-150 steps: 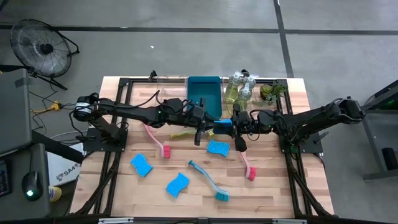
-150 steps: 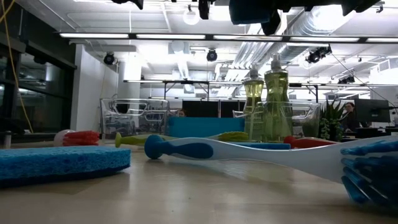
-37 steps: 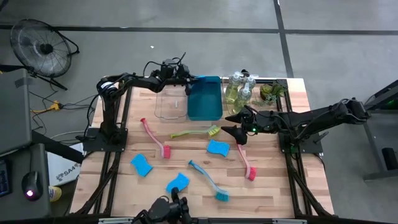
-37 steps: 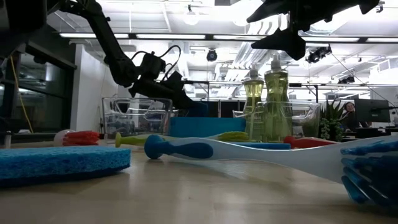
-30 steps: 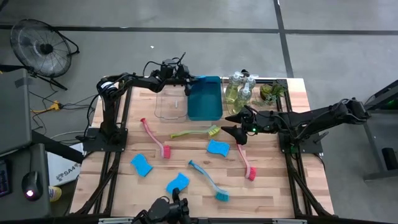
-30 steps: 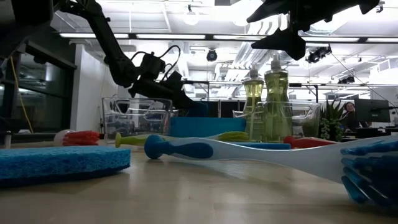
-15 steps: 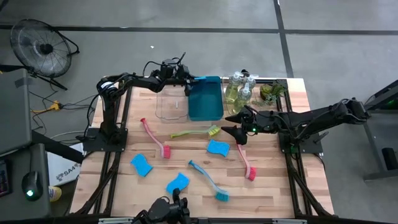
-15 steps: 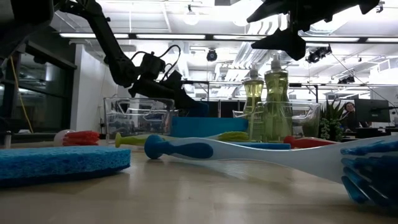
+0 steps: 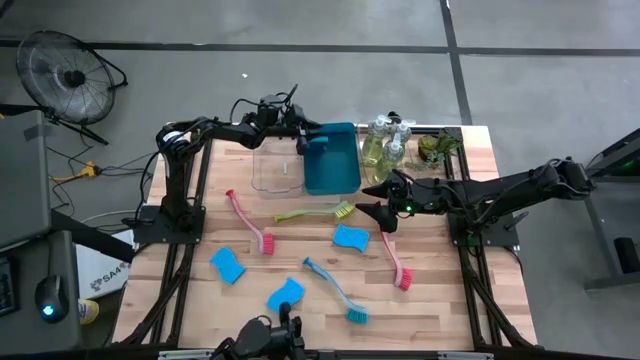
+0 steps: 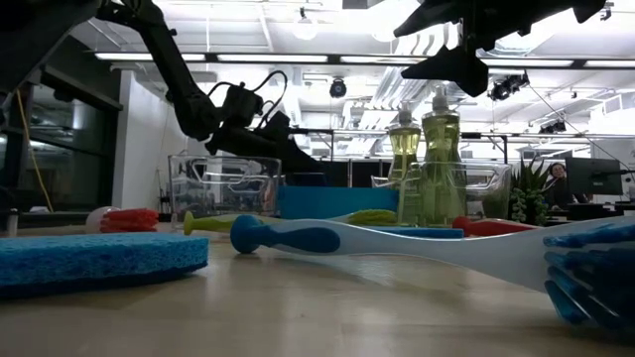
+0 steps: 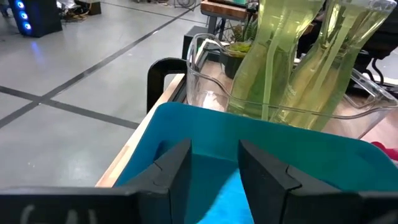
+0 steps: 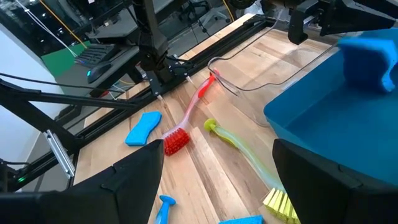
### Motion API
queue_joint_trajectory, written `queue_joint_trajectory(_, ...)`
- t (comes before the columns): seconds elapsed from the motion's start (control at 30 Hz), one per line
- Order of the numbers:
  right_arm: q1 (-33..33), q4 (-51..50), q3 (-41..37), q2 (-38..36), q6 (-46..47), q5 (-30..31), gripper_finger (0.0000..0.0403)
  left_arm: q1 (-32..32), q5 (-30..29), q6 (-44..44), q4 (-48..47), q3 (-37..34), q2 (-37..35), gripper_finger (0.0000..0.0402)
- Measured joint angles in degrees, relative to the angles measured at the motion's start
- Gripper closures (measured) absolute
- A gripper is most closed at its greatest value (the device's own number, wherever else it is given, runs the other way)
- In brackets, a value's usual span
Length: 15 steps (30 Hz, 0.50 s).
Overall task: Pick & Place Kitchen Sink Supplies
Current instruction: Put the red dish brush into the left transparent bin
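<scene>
The blue bin [image 9: 330, 158] stands at the worktop's far edge, there to collect the supplies. Over its far end hangs the left gripper [image 9: 303, 135], fingers parted, with a blue sponge [image 11: 225, 200] lying in the bin just beneath them, apparently let go. The right gripper [image 9: 374, 208], fingers spread and empty, waits mid-table.

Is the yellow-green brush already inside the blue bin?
No, the yellow-green brush lies on the table in front of the blue bin.

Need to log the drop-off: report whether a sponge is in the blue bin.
In. A blue sponge sits in the blue bin in the right wrist view; the left gripper hovers over it, jaws apart.
</scene>
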Motion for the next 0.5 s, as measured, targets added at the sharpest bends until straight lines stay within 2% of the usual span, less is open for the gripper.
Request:
queue_joint_trajectory(0.27,0.01,0.00,0.00,0.00,0.02,-0.17,0.0107,0.00,0.34,0.05,0.36,-0.02,-1.91,0.0273)
queue_joint_trajectory(0.5,0.02,0.00,0.00,0.00,0.04,-0.17,0.0107,-0.02,6.46,-0.10,0.74,-0.02,-5.47,0.0273)
